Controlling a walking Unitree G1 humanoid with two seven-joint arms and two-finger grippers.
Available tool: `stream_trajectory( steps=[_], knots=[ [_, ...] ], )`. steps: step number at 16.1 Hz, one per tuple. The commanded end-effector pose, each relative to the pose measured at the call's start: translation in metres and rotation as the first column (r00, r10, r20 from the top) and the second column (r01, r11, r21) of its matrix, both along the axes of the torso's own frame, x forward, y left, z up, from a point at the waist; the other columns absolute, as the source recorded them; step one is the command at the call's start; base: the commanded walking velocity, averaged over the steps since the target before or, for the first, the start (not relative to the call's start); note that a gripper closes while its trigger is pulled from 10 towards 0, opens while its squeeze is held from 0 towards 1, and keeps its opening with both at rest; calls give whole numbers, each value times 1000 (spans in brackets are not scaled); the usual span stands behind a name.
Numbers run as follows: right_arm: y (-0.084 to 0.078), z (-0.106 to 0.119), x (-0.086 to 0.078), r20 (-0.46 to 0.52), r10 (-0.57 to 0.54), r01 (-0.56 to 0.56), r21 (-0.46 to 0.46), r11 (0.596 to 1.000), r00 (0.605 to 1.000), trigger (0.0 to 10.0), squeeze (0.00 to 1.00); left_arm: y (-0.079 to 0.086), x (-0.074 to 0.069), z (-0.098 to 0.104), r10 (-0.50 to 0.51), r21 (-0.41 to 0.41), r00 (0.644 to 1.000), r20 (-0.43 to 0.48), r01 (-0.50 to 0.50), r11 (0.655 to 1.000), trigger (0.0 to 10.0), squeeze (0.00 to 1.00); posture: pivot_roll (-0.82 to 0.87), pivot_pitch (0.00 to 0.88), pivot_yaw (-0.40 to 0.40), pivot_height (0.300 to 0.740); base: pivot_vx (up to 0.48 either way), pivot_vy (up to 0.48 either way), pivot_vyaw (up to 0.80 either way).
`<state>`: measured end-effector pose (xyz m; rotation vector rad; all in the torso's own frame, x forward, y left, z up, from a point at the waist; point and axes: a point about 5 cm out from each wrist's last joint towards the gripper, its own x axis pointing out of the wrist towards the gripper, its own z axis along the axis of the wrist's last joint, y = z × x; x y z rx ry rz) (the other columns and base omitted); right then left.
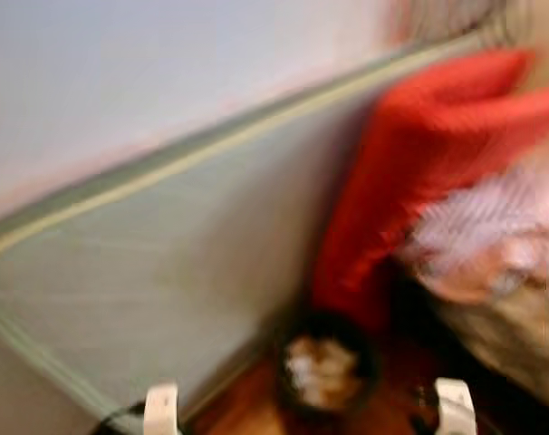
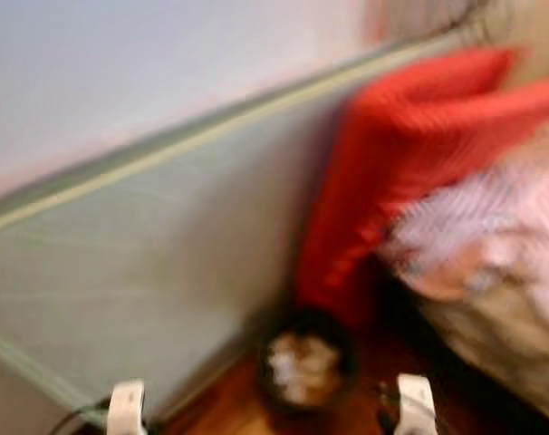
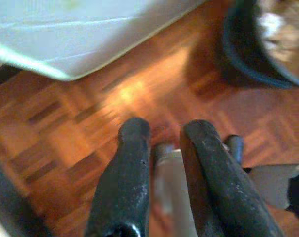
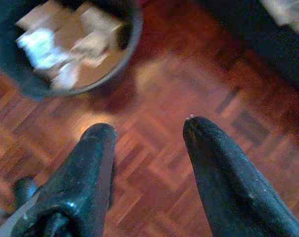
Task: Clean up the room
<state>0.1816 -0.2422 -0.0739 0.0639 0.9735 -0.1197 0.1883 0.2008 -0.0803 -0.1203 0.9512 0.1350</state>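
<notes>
The head views are blurred. A dark round bin (image 1: 324, 367) full of crumpled paper and cardboard stands on the wooden floor (image 4: 189, 84) at the foot of a red cushion (image 1: 419, 154). The bin (image 4: 65, 49) lies just ahead of my right gripper (image 4: 149, 128), which hangs open above the floor and holds nothing. My left gripper (image 3: 164, 131) also hangs low over the parquet, its fingers a narrow gap apart with nothing between them; the bin (image 3: 248, 54) is off to one side of it.
A pale grey mattress (image 1: 166, 272) with a green-edged seam leans against the wall on the left. A heap of white and pink bedding (image 1: 501, 236) sits on the right, with the red cushion standing beside it. Bare parquet runs between them.
</notes>
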Motion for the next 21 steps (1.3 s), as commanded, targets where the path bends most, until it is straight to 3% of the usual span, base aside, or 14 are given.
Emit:
stream_trajectory(
  steps=[1, 18, 21],
  knots=[
    [5, -3, -4, -1, -16, 16, 20, 1000, 1000, 10000, 0, 10, -7, -2, 12, 23, 1000, -20, -12, 1000, 10000, 0, -9, 0, 24, 740, 0, -349, 0],
    [6, -3, -3, 10, -29, 29, 29, 999, 1000, 10000, 0, 11, -7, -1, 11, 21, 1000, -20, -11, 1000, 10000, 0, -21, 0, 37, 740, 0, -363, 0],
    [6, -3, -4, 8, -28, 28, 28, 999, 1000, 10000, 0, 11, -8, -2, 13, 17, 1000, -28, -13, 1000, 10000, 0, -24, 0, 41, 740, 0, -107, 0]
  ],
)
